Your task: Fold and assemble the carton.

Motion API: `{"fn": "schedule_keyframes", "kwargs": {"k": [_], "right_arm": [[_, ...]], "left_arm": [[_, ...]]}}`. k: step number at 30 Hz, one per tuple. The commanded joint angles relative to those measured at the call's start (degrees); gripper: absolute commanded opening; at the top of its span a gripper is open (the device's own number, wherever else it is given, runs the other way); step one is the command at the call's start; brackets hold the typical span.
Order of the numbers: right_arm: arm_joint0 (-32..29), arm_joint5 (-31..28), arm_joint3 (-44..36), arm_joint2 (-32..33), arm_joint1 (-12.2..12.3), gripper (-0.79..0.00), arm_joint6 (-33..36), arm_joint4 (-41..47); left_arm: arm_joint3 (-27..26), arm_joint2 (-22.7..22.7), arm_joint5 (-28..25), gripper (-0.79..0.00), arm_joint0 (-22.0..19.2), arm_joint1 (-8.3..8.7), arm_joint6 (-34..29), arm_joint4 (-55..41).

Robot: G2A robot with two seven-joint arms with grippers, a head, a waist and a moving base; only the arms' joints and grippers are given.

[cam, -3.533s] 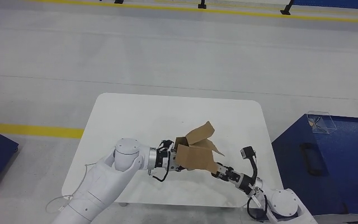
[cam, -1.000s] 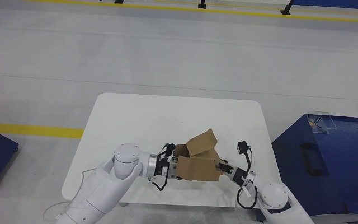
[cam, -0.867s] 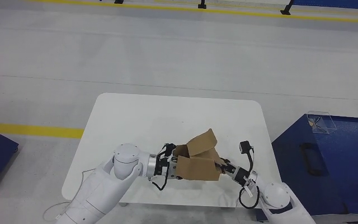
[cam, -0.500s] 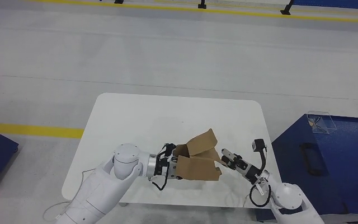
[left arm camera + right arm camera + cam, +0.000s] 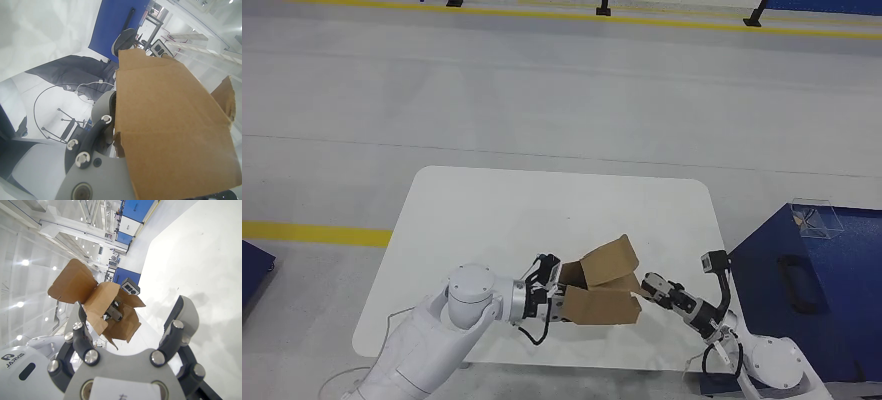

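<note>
White table [image 5: 492,210], rounded corners, pale grey floor [image 5: 542,90]

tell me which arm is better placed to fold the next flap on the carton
Right. The left gripper is shut on the carton at one end and is needed to hold it. The right gripper is open and free, just off the end where the flaps stand unfolded, so it could probably push one in.

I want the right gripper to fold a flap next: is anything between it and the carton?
Nothing visible does. The open right gripper faces the carton at its open end directly; the left gripper holds the opposite end.
</note>
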Motion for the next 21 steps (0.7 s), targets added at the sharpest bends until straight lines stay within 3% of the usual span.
{"fn": "schedule_keyframes", "kwargs": {"k": [1,21], "right_arm": [[0.3,0.4,0.1,-0.2,0.0,0.000,0.0,-0.4],[4.2,2.4,3.5,-7.3,-0.8,0.000,0.0,-4.3]], "left_arm": [[-0.8,-0.3,-0.6,-0.785,0.5,0.10,0.6,0.5],[-2.8,-0.3,-1.9,-0.785,1.4,0.24,1.4,3.4]]}}
